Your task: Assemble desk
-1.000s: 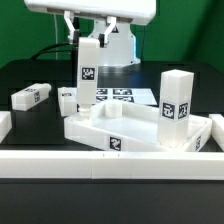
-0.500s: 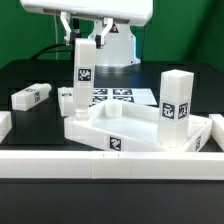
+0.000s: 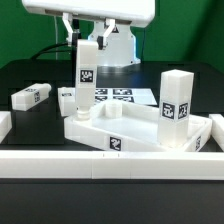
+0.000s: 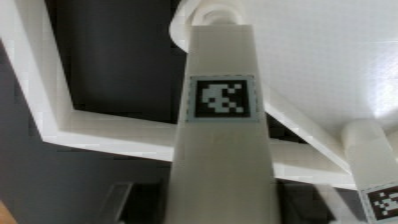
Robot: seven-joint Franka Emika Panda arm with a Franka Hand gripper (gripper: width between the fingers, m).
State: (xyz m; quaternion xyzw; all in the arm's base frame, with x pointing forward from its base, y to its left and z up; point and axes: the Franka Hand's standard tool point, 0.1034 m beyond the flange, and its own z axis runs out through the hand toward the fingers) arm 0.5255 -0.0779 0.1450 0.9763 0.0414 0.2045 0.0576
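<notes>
The white rimmed desk top (image 3: 140, 138) lies in the middle of the table. One tagged leg (image 3: 176, 100) stands upright at its corner on the exterior view's right. My gripper (image 3: 85, 40) is shut on the top of another upright leg (image 3: 86, 78). That leg's lower end meets the desk top's corner on the exterior view's left. In the wrist view the held leg (image 4: 222, 120) runs down to the corner socket (image 4: 214, 12), with the dark fingers (image 4: 134, 203) on both its sides. Whether it is seated in the socket I cannot tell.
A loose leg (image 3: 32, 96) lies on the black table at the exterior view's left. Another leg (image 3: 65, 100) shows partly behind the held one. The marker board (image 3: 122, 97) lies behind the desk top. A long white rail (image 3: 110, 166) runs along the front.
The held leg has barely shifted and is still at the desk top's corner. In the last half second it has hardly moved.
</notes>
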